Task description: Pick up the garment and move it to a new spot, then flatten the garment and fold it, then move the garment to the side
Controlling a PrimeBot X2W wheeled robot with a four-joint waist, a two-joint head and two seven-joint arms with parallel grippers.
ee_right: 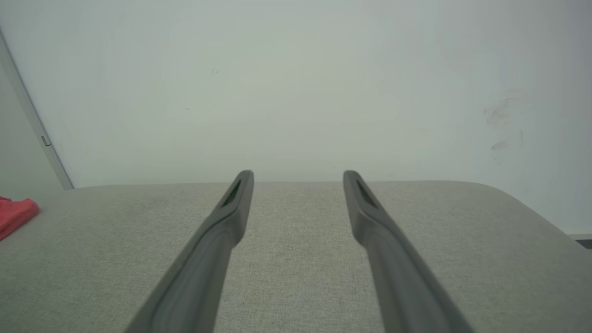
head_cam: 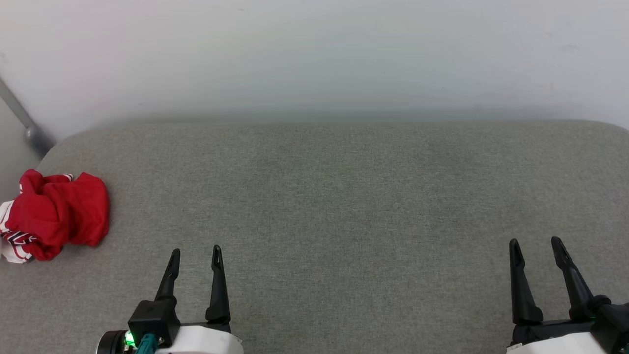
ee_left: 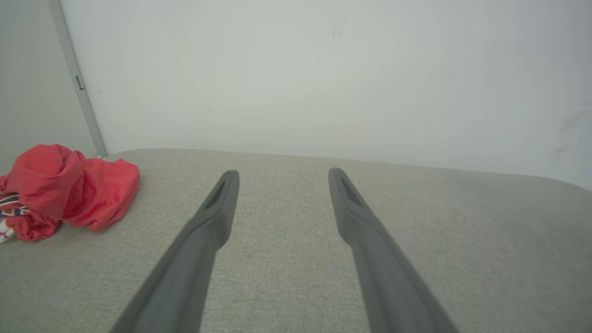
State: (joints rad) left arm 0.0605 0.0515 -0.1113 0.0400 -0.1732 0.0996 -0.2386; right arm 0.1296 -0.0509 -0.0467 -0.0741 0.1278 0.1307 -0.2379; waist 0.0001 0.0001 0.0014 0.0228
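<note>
Found the garment (head_cam: 59, 214) bunched in a red heap at the left edge of the grey fabric counter (head_cam: 344, 196), with white cloth and striped trim poking out on its left side. Noted the left pincer (head_cam: 196, 250) at the lower left of the head view, spread wide and pinching nothing, with its fingers pointing toward the pale wall (head_cam: 314, 59) and bare counter between them. Placed it near the garment but apart from it, with the heap off to its left and a little farther out. Noted the right pincer (head_cam: 535, 241) at the lower right, likewise spread and empty, well apart from the garment. Caught a red corner of the heap at the left border of the right wrist view.
</note>
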